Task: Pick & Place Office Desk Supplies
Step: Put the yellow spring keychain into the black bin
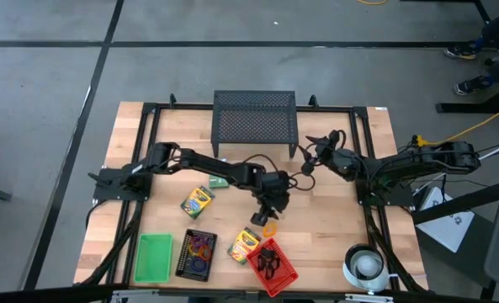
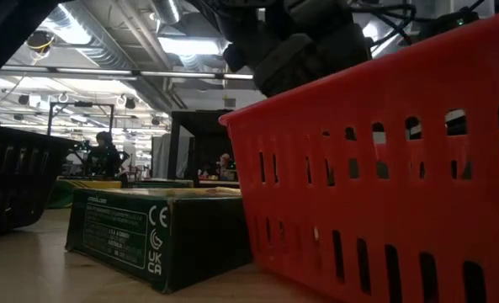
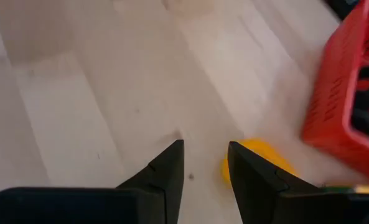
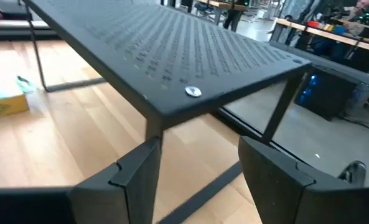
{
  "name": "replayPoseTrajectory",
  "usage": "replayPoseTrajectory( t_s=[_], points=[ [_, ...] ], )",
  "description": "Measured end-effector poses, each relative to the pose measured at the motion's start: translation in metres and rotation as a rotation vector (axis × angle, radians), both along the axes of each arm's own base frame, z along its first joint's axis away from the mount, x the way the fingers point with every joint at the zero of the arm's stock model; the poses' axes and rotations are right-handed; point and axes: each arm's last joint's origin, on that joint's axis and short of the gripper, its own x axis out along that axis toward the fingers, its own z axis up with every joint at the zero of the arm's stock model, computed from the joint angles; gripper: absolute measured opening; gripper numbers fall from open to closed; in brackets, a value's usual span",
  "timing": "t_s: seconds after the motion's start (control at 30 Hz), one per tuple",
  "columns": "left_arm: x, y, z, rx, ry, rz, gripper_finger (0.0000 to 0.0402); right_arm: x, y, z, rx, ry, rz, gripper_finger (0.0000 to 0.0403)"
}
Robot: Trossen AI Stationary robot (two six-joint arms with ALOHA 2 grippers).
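On the wooden table [image 1: 333,227] in a ceiling-lit workshop, the red basket [image 1: 284,273] holds black clips [image 1: 267,261], the black tray [image 1: 184,252] colored rings [image 1: 201,247]; the left gripper [image 3: 204,163], fingers parted and empty, hovers beside a yellow ring [image 3: 259,154], the right gripper [image 4: 200,149] wide by the mesh stand [image 1: 255,122].

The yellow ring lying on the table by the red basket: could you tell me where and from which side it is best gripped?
The yellow ring lies flat on the table, so probably from straight above, one finger inside the hole and one outside, pinching the band. Take the part facing away from the red basket, where there is more room. The left gripper hangs open beside it; the right gripper waits by the mesh stand.
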Motion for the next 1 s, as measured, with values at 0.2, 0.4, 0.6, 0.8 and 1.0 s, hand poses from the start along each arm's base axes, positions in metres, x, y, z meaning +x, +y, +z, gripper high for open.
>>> replayPoseTrajectory(
  t_s=[0.2,0.4,0.6,0.8,1.0],
  points=[
    [-0.001,-0.012,-0.001,0.008,0.01,-0.005,0.0118,0.0,0.0,0.0,-0.013,0.009,0.023,0.0219],
    [-0.003,-0.029,-0.001,0.014,0.016,-0.012,0.0118,0.0,0.0,0.0,-0.013,0.01,0.023,0.0219],
    [-0.005,-0.038,-0.003,0.062,0.025,0.009,0.0116,0.001,0.0,0.0,-0.011,0.009,0.028,0.0219],
    [-0.005,-0.036,-0.024,0.108,0.102,0.027,0.0116,0.001,0.001,0.0,0.006,-0.001,0.045,0.0219],
    [-0.003,-0.037,-0.033,0.105,0.118,0.02,0.0116,0.001,0.001,-0.001,0.006,0.008,0.044,0.0219]
  ],
)
